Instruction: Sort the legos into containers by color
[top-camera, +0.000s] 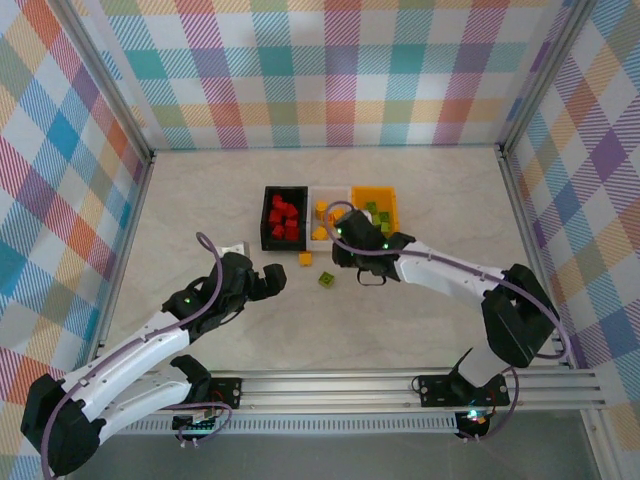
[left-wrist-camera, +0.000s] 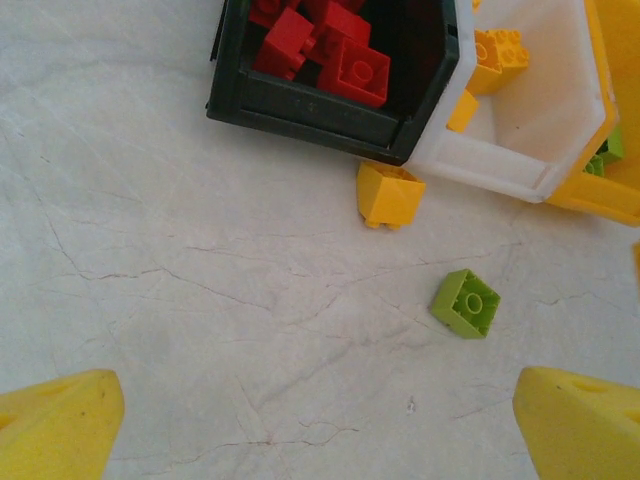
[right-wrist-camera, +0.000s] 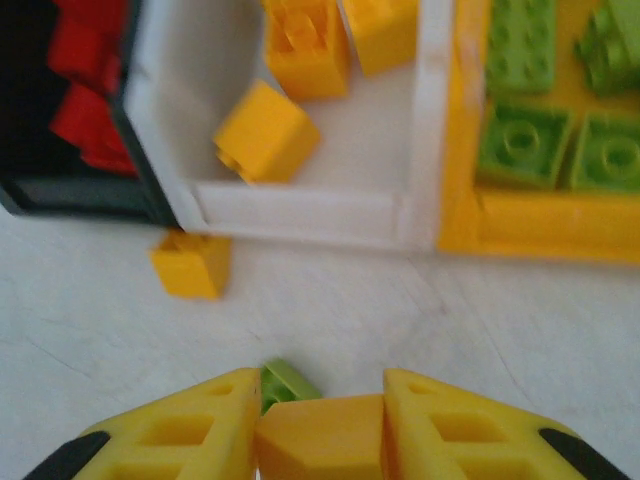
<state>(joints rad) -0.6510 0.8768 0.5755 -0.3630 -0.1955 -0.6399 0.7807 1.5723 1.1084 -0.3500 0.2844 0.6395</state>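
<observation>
- Right gripper (right-wrist-camera: 320, 410): clamped on an orange brick (right-wrist-camera: 320, 445), held over the table (left-wrist-camera: 150, 280) just short of the white bin (right-wrist-camera: 300, 215).
- Left gripper (left-wrist-camera: 318, 425): fingers wide apart, nothing between them, hovering low.
- Loose on the table: yellow brick (left-wrist-camera: 390, 193) just beside the seam where the black bin (left-wrist-camera: 300, 110) meets the white one. A green brick (left-wrist-camera: 467, 302) lies nearer the arms.
- Handling (my judgement): the bricks look light, rigid and glossy. They should not crush but may twist or slip. Pinch across two flat side walls, not the studs.
- Bins: smooth, thin-walled rectangular plastic. Green bricks lie in the orange bin (right-wrist-camera: 540, 235).
</observation>
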